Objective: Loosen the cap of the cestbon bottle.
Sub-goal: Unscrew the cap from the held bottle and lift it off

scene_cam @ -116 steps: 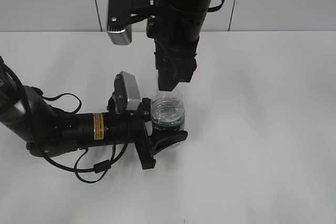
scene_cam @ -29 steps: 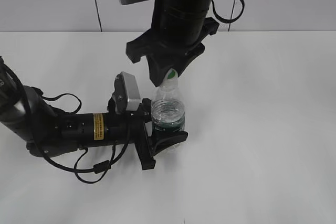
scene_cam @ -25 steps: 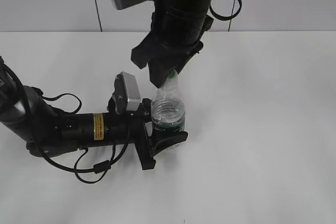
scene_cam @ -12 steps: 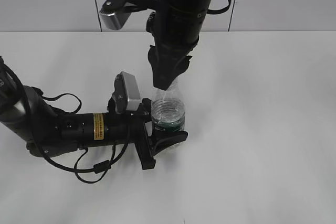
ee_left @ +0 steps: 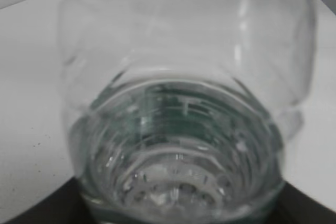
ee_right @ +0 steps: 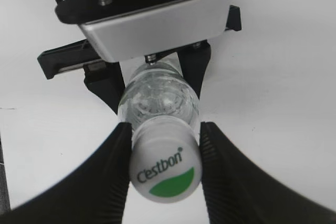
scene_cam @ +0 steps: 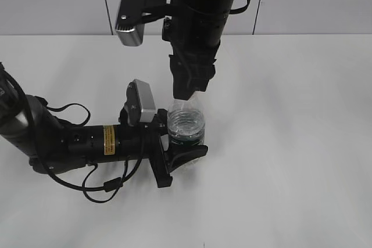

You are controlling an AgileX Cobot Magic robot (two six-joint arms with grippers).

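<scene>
The cestbon bottle stands upright on the white table, clear, with water and a dark green band. My left gripper lies along the table and is shut on its lower body; the bottle fills the left wrist view. My right gripper comes straight down and hides the cap in the exterior view. In the right wrist view the white cap with its green mark sits between the black fingers, which touch it on both sides. The bottle's shoulder shows below the cap.
The left arm's silver wrist camera sits just left of the bottle, close under the right arm; it also shows in the right wrist view. The right arm's camera sticks out to the left. White table lies around, with a wall behind.
The right gripper, open and turned with the cap showing a second ago, has rotated, its camera swinging to the front, and has closed down over the cap. Bottle and left arm have not moved.
</scene>
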